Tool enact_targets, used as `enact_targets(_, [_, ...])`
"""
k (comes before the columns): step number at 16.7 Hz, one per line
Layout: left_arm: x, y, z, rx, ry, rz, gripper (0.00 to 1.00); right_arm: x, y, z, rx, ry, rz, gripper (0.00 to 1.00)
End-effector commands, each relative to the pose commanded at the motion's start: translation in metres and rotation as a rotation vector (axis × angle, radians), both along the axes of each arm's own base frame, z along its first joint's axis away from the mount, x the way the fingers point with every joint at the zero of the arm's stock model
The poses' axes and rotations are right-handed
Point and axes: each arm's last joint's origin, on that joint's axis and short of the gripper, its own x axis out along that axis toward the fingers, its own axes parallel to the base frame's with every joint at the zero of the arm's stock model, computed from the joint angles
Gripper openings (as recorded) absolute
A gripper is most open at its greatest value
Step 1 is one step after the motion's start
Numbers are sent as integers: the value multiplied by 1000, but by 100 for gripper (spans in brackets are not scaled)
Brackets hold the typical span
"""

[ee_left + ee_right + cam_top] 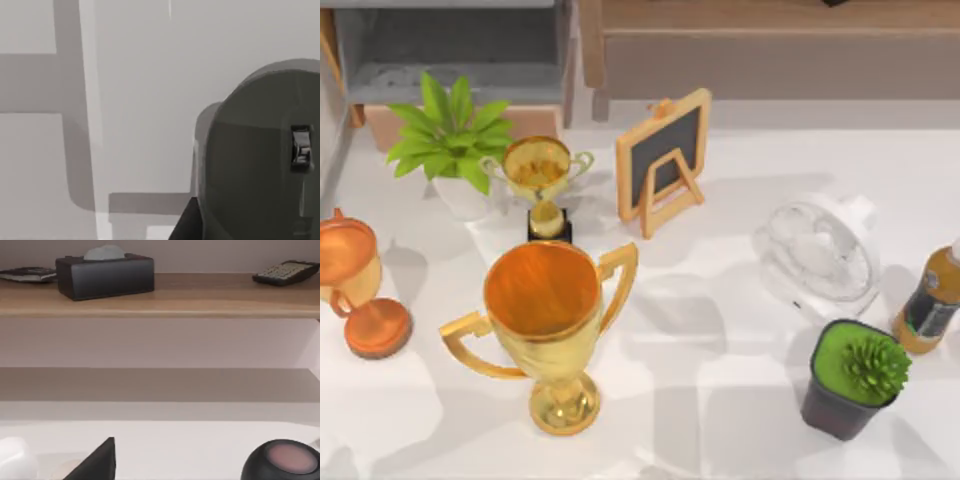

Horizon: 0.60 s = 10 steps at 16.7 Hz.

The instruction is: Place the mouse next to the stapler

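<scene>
Nearest the overhead camera stands a large gold trophy (545,335), left of centre near the front edge of the white tabletop (720,400). Behind it: a smaller gold trophy (540,180), a leafy potted plant (450,135) toward the back left, and a small chalkboard easel (663,160) near the back edge. A copper trophy (355,285) sits at the left edge. On the right side, a white desk fan (820,255), a dark pot with a green succulent (853,378) near the front, and a bottle (932,300) at the right edge. Open surface lies between the large trophy and the succulent pot, along the front. Left wrist view shows a dark grey rounded object (260,155) on pale surface; whether it is the mouse cannot be told. Right wrist view shows a wooden shelf (175,300) carrying a dark tissue box (105,275) and a calculator (287,272). State of either pincer cannot be told.
</scene>
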Motion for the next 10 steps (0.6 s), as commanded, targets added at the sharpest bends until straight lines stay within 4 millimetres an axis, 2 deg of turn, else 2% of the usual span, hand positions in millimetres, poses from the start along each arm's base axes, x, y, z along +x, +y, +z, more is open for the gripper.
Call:
enact_targets(3, [0,0,0,0,0,0,2,0,0,0,0,0,0,100])
enact_targets(10, [0,0,0,0,0,0,0,0,0,0,0,0,0,100])
